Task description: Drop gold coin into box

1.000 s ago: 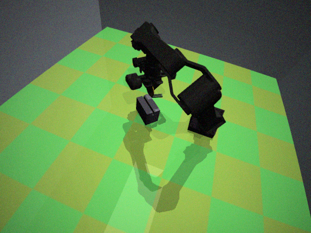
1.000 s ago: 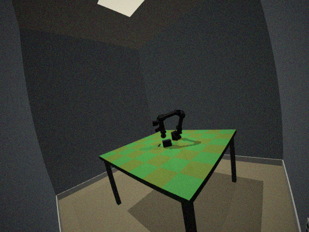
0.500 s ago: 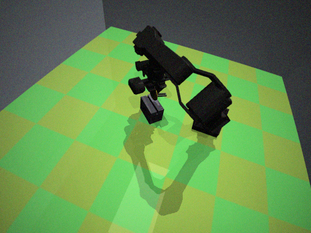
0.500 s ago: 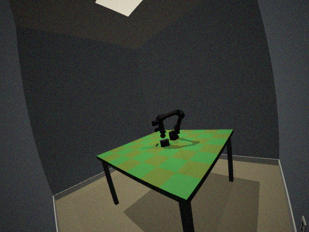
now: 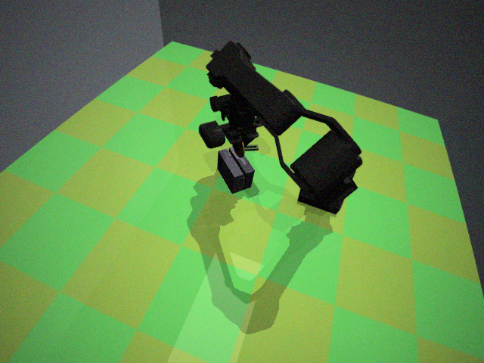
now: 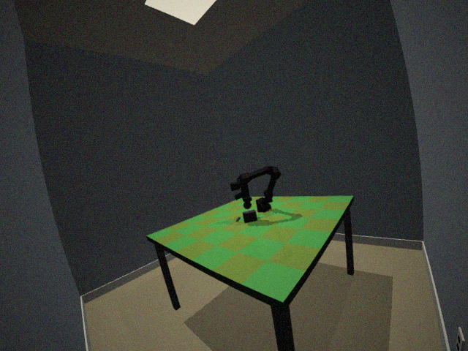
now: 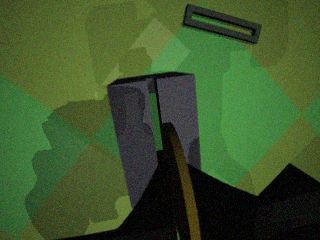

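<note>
The gold coin (image 5: 242, 148) (image 7: 185, 180) is upright, edge-on to the wrist camera. My gripper (image 5: 240, 144) (image 6: 247, 206) is shut on it, and the coin's lower part sticks out below the fingers. The grey box (image 5: 228, 170) (image 6: 249, 216) (image 7: 180, 107) stands under the coin, its long slot showing in the lid. In the wrist view the coin's far end lies just right of the slot and looks slightly turned against it. Whether it touches the lid cannot be told. The near part of the slot is hidden by the fingers.
The empty holder (image 5: 252, 150) (image 6: 238, 219) (image 7: 220, 32) lies on the checkered table (image 5: 156, 253) (image 6: 272, 276), a short way beyond the box in the wrist view. The arm's base (image 5: 326, 197) stands to the right of the box in the top view.
</note>
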Motion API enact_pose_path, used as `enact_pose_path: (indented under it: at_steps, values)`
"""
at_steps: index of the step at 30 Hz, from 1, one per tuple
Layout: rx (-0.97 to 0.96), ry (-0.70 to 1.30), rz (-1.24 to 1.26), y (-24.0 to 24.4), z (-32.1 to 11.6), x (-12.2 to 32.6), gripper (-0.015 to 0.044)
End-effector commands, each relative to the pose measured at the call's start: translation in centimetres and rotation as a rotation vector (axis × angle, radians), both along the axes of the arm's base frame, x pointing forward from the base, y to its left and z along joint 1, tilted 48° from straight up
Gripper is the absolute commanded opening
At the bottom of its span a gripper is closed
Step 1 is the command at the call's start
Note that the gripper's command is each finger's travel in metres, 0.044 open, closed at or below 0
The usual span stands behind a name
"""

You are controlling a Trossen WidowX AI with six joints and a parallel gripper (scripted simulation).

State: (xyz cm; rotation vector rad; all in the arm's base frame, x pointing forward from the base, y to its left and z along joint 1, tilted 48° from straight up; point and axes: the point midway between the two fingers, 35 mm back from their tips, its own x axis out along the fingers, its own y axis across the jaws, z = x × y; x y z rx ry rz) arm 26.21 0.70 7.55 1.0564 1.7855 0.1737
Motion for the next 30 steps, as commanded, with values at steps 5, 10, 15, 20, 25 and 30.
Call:
enact_pose_path:
  at_steps: [5,10,15,20,25,30]
  values:
    - [0.000,0.006,-0.006,0.30,0.10,-0.23,0.0000]
    - [-0.001,0.003,-0.003,0.16,0.07,-0.13,0.0000]
    - [-0.001,0.003,-0.002,0.26,0.00,-0.13,0.0000]
    - [-0.001,0.005,-0.004,0.55,-0.11,-0.15,0.0000]
    - [-0.001,0.007,-0.007,0.74,-0.18,-0.21,0.0000]
    - [-0.001,0.008,-0.007,0.80,-0.36,-0.27,0.0000]
